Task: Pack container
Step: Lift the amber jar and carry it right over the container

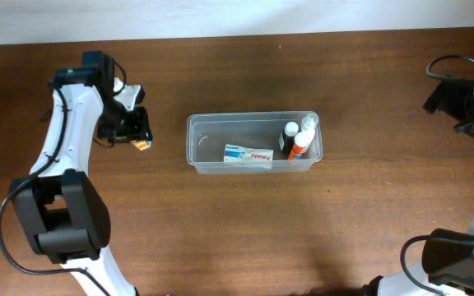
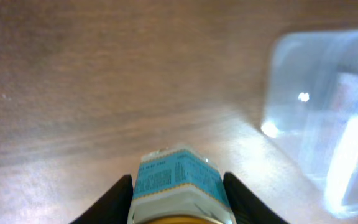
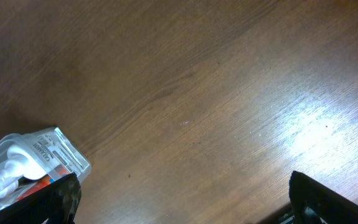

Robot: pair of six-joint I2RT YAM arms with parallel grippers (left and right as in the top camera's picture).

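- The wooden tabletop [image 1: 220,230] carries the clear container [image 1: 212,131] near its middle, between my two arms.
- Inside it, a Panadol box [image 1: 248,154] lies along the near wall. A dark bottle [image 1: 289,136] and an orange-and-white bottle [image 1: 302,141] sit together at its right end.
- Nothing lies on the wood between my left side and the tub's left wall.
- My left fingers [image 2: 179,198] are clamped on a small blue-labelled package [image 2: 174,174], held just left of the container and apart from it.
- My left arm reaches forward, with the wrist turned toward the tub.
- My right fingers [image 3: 182,186] are spread wide with nothing between them, and that arm is folded back at the far right edge.
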